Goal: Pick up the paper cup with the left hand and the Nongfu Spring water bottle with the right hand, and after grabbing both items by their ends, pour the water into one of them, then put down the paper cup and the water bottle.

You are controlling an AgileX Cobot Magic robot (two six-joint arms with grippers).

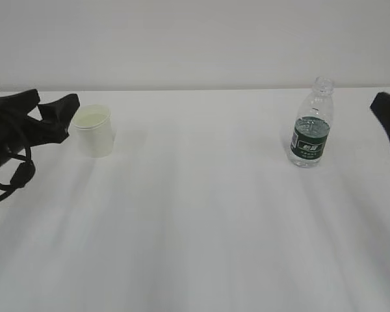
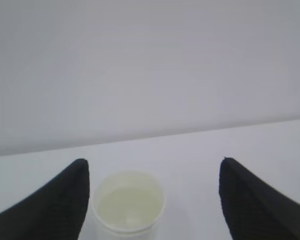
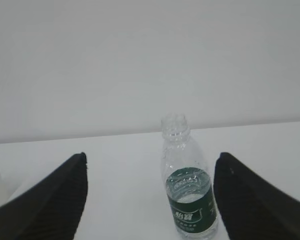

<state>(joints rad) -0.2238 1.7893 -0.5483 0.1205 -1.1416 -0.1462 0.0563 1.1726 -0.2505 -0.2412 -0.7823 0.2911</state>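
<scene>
We have the paper cup (image 1: 94,130) standing upright on the left of the white worktop (image 1: 201,214), and the water bottle (image 1: 310,123) upright well apart on the right, uncapped. The left claw (image 2: 152,200) is open, its two fingers short of the cup and above it; from the wrist view the cup sits farther off beyond the fingertips, and neither finger touches it yet. The right claw (image 3: 150,200) is also open and holds nothing, with the bottle between its fingers but farther off; in the outside view only a dark tip (image 1: 389,127) shows at the right edge.

The cup looks thin and light, so we expect it to dent or tip under a hard squeeze; a gentle hold on the wall below the rolled rim seems safest. Its inside looks pale, perhaps already holding some liquid, though the blur leaves that unsure. The bottle is soft ribbed plastic with water (image 3: 190,187) up to about the label (image 1: 309,144), so some weight sits low. We would take it around the label band, lightly, since squeezing an open bottle could push water out.
</scene>
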